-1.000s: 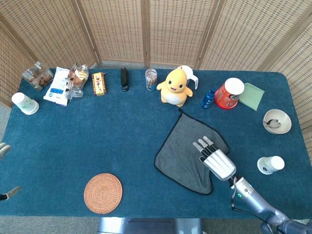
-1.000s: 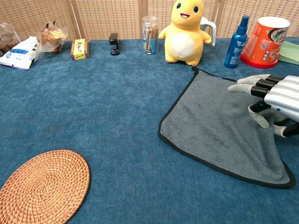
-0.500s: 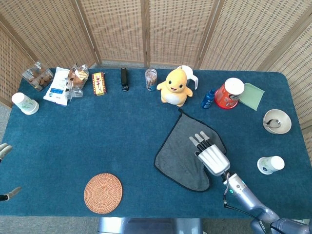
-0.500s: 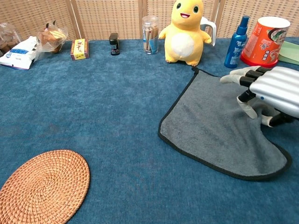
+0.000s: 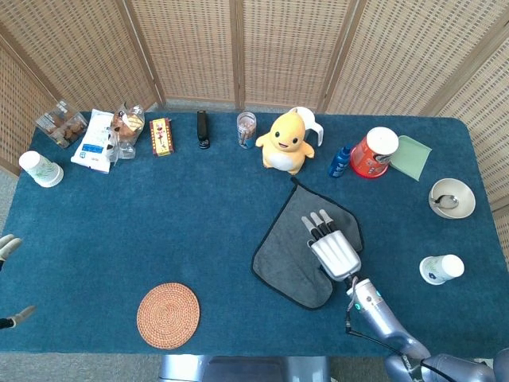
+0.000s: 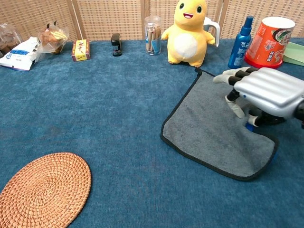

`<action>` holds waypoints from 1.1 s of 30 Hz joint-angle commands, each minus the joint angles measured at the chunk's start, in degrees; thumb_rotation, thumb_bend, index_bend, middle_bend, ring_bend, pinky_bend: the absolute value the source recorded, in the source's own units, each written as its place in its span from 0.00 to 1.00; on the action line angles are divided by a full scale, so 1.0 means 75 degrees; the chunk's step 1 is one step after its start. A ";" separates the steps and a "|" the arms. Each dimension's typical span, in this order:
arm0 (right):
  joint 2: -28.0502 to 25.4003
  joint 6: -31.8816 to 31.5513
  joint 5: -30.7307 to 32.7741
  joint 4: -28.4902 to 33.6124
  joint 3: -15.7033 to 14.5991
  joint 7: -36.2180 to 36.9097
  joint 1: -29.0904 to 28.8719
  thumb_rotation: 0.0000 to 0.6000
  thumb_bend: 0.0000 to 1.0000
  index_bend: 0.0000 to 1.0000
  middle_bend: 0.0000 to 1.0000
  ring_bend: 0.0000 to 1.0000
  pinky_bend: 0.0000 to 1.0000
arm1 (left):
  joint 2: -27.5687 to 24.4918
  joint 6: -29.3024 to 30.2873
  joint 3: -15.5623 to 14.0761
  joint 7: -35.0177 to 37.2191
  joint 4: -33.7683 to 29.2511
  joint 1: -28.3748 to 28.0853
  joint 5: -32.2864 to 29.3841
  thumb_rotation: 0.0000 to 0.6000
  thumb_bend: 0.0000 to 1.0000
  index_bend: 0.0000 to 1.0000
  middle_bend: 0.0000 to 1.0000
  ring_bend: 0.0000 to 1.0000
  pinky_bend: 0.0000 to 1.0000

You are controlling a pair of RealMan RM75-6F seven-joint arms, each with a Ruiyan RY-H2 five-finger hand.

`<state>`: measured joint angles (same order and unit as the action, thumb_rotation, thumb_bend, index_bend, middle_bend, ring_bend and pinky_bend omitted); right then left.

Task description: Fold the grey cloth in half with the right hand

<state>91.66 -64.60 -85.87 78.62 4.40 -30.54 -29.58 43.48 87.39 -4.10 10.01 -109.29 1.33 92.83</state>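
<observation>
The grey cloth point(image 5: 288, 256) point(image 6: 204, 129) with a dark hem lies on the blue table, right of centre, one corner pointing at the yellow plush toy. My right hand point(image 5: 332, 248) point(image 6: 266, 92) is over the cloth's right side, palm down. Its fingers are curled around the right edge, which is pulled in and bunched under the hand. Only fingertips of my left hand point(image 5: 6, 245) show at the far left edge of the head view, spread apart with nothing between them.
The yellow plush toy point(image 5: 282, 143) point(image 6: 187, 31), a blue spray bottle point(image 5: 339, 161) and a red tub point(image 5: 374, 153) stand just behind the cloth. A paper cup point(image 5: 441, 269) and a bowl point(image 5: 451, 198) sit to the right. A woven coaster point(image 5: 168, 315) lies front left.
My right hand has moved left and slightly back across the cloth, drawing the right edge and near corner with it. The cloth now looks narrower. The left hand has not moved.
</observation>
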 commanded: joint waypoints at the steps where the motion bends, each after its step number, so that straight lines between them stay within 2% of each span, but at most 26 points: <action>1: 0.0130 0.0064 0.0109 0.0106 0.0079 -0.0206 -0.0070 1.00 0.64 0.69 0.12 0.08 0.16 | -0.0003 -0.0002 -0.0007 0.0015 0.0005 -0.0002 0.0011 1.00 0.12 0.00 0.00 0.00 0.00; 17: 0.0483 0.0269 0.0537 0.0259 0.0363 -0.0889 -0.0405 1.00 0.64 0.69 0.12 0.08 0.16 | -0.0025 -0.0074 -0.0016 0.0078 0.0010 -0.0040 -0.0020 1.00 0.12 0.00 0.00 0.00 0.00; 26: 0.0917 0.0351 0.1493 0.0142 0.0840 -0.1654 -0.0634 1.00 0.63 0.69 0.12 0.08 0.16 | -0.0060 -0.0160 -0.0010 0.0210 0.0042 -0.0091 -0.0073 1.00 0.12 0.00 0.00 0.00 0.00; 33: 0.1145 0.0130 0.1917 0.0081 0.0924 -0.2015 -0.0648 1.00 0.63 0.69 0.12 0.08 0.16 | -0.0083 -0.0175 -0.0020 0.0299 0.0065 -0.0106 -0.0051 1.00 0.12 0.00 0.00 0.00 0.00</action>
<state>99.90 -63.27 -71.80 79.39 11.26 -45.23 -34.36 42.88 86.07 -4.24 12.22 -108.81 0.55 92.43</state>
